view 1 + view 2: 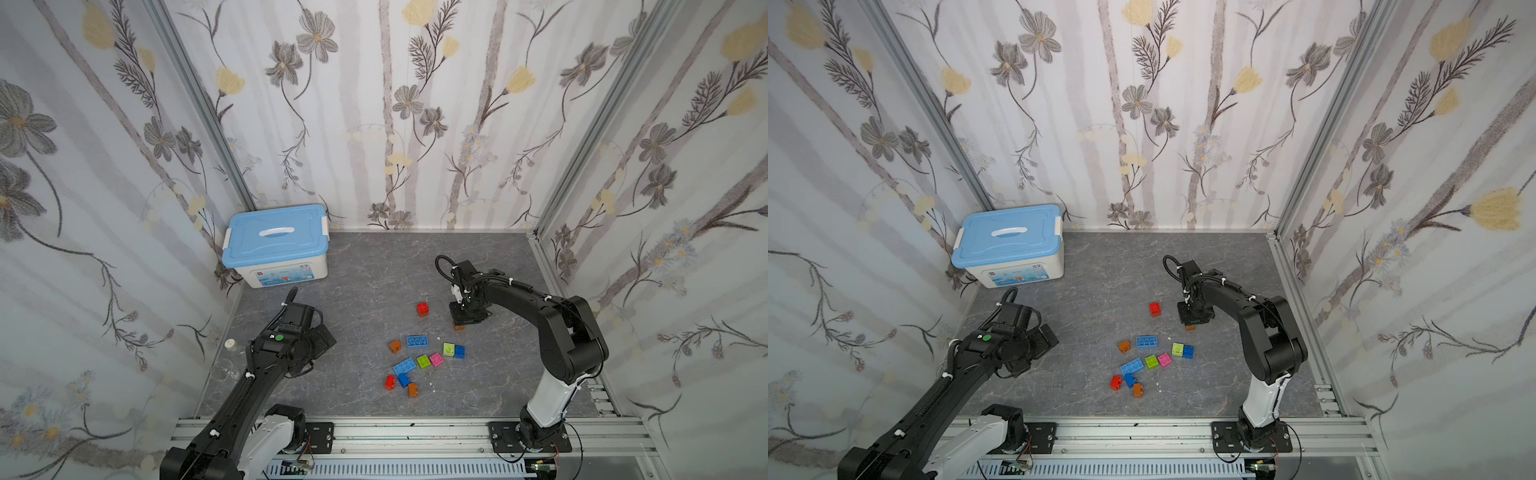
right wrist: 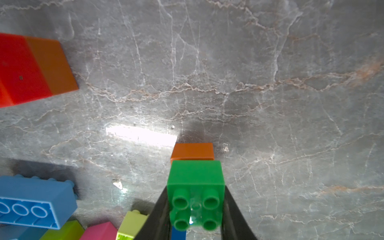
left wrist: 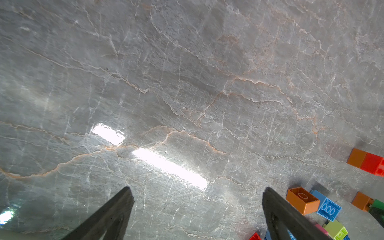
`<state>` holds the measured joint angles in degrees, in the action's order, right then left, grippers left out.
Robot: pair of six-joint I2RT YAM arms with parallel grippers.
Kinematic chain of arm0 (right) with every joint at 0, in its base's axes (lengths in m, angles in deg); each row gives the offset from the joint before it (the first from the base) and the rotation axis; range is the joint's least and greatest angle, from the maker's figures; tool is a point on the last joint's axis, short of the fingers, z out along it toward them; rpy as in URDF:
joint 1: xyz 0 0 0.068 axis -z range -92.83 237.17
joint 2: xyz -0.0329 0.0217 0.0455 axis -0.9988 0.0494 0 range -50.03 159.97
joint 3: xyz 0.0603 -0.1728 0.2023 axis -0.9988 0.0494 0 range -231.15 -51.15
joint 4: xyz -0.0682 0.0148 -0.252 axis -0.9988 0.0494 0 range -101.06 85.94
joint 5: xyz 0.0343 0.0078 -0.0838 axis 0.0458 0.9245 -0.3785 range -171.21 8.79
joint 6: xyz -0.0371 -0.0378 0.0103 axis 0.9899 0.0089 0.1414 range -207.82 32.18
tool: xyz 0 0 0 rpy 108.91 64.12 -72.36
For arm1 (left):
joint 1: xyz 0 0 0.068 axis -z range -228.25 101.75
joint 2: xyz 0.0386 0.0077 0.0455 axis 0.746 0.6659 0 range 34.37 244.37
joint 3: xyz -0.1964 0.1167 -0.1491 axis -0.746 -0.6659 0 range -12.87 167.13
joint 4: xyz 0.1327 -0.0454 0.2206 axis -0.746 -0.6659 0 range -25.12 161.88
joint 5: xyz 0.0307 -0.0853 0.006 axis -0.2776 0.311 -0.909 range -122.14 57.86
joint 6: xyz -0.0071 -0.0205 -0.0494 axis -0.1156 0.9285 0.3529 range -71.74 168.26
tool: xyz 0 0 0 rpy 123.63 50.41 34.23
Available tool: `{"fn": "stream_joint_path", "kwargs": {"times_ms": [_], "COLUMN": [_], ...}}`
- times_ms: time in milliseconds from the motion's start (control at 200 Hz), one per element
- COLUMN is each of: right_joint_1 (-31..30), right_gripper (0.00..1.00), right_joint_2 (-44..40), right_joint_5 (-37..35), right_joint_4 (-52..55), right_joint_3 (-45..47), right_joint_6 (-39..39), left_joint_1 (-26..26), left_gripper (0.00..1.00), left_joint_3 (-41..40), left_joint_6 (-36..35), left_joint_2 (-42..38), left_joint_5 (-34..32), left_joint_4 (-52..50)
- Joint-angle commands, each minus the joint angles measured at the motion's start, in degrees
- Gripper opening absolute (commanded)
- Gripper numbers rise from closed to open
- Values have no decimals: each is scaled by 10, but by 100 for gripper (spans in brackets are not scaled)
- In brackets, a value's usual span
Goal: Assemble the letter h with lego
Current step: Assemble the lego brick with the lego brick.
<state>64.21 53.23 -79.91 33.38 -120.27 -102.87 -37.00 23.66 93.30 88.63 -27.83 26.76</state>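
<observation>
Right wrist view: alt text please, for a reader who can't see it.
The right gripper is shut on a green four-stud brick, studs facing the camera, with an orange brick directly against its far side, on a grey marble tabletop. A red-and-orange stack lies apart; a long light-blue brick, a lime brick and a pink brick cluster nearby.

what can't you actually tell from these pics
- Storage box contents: the shut lid hides them in both top views; the label print is too small to read.
- Green brick in the right gripper: hidden under the wrist in both top views; only the orange brick peeks out.
- Whether green is pressed onto orange: unclear in the right wrist view.
- Left gripper: jaws hidden by its own arm in both top views.
</observation>
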Motion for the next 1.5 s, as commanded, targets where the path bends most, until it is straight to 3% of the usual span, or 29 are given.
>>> {"fn": "stream_joint_path", "kwargs": {"times_ms": [0, 764, 1239, 1494], "right_joint_1": [-2, -1, 4, 12], "right_gripper": [30, 29, 30, 29], "right_joint_2": [11, -16, 47, 53], "right_joint_5": [12, -19, 0, -29], "right_joint_4": [13, 50, 33, 47], "right_joint_3": [4, 17, 25, 13], "right_joint_6": [5, 20, 22, 21], "left_joint_1": [0, 0, 0, 0], "left_gripper": [100, 100, 100, 100], "left_joint_3": [-1, -1, -1, -4], "left_joint_6": [0, -3, -4, -3], "left_joint_2": [-2, 1, 0, -2], "left_joint_5": [1, 6, 10, 13], "left_joint_4": [5, 8, 10, 11]}}
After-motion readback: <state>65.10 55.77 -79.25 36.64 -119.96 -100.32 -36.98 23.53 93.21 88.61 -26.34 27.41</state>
